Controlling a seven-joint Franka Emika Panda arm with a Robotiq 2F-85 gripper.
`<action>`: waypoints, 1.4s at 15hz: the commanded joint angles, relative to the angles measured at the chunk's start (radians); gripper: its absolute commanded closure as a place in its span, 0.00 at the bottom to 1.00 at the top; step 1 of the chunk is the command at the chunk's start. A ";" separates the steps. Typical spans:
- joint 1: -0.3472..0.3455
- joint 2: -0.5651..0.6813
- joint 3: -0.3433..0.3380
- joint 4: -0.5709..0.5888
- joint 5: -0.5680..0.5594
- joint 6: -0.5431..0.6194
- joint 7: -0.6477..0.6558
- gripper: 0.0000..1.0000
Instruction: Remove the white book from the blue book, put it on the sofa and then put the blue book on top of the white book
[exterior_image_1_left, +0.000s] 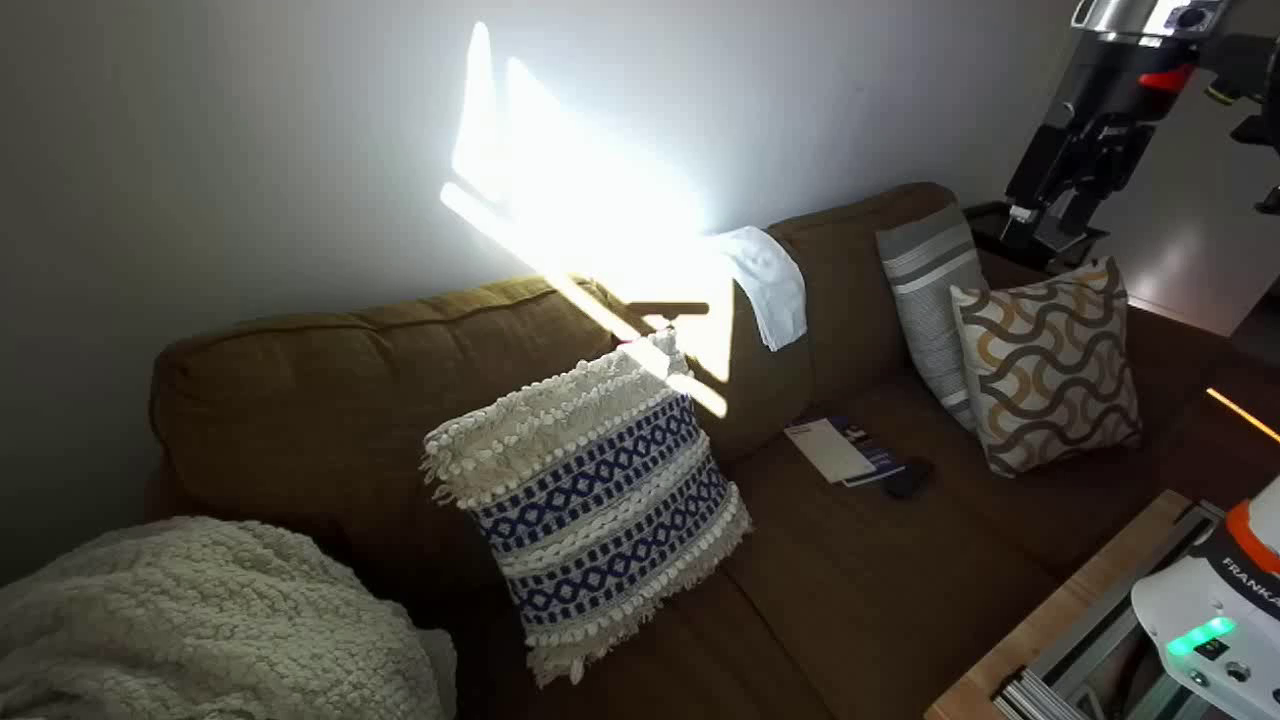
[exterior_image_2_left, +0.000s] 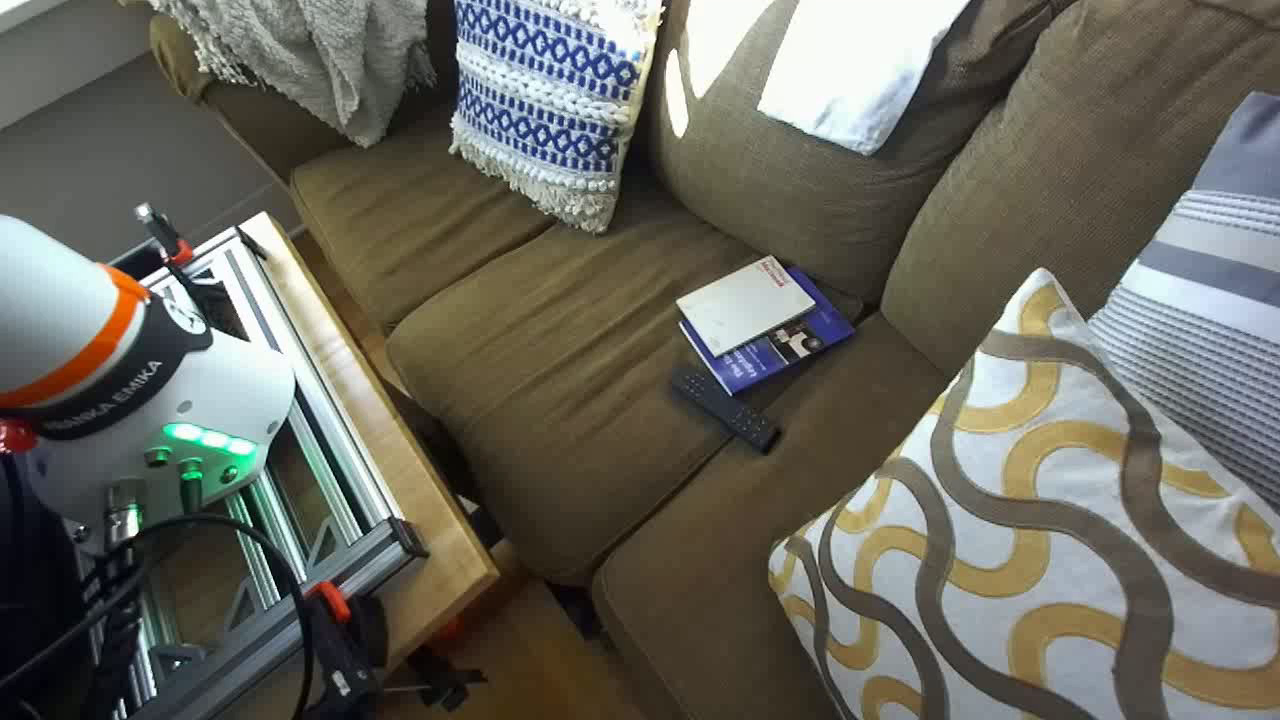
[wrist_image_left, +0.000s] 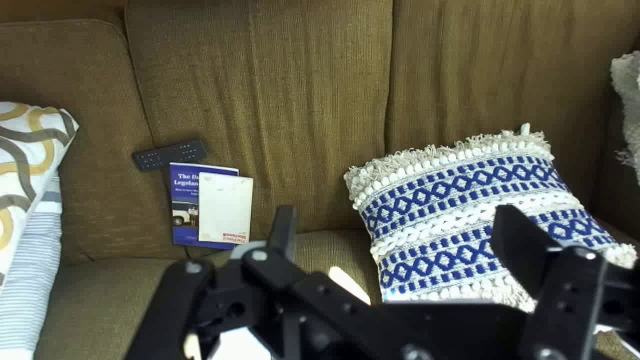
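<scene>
The white book lies flat, partly on top of the blue book, on the sofa seat. In an exterior view the white book covers much of the blue book on the sofa. In the wrist view, the white book overlaps the right part of the blue book on the sofa. My gripper is raised high above the sofa, far from the books. In the wrist view the gripper has its fingers wide apart with nothing between them.
A black remote lies beside the blue book. A knitted blue-and-white pillow, a curvy-patterned pillow and a striped pillow rest on the sofa. A white cloth hangs over the backrest. The robot's wooden table stands before the sofa.
</scene>
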 joint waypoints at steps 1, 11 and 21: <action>-0.004 0.000 0.002 0.003 0.002 -0.003 -0.002 0.00; -0.004 0.000 0.002 0.003 0.002 -0.003 -0.002 0.00; -0.180 0.396 -0.108 -0.002 -0.199 -0.014 -0.017 0.00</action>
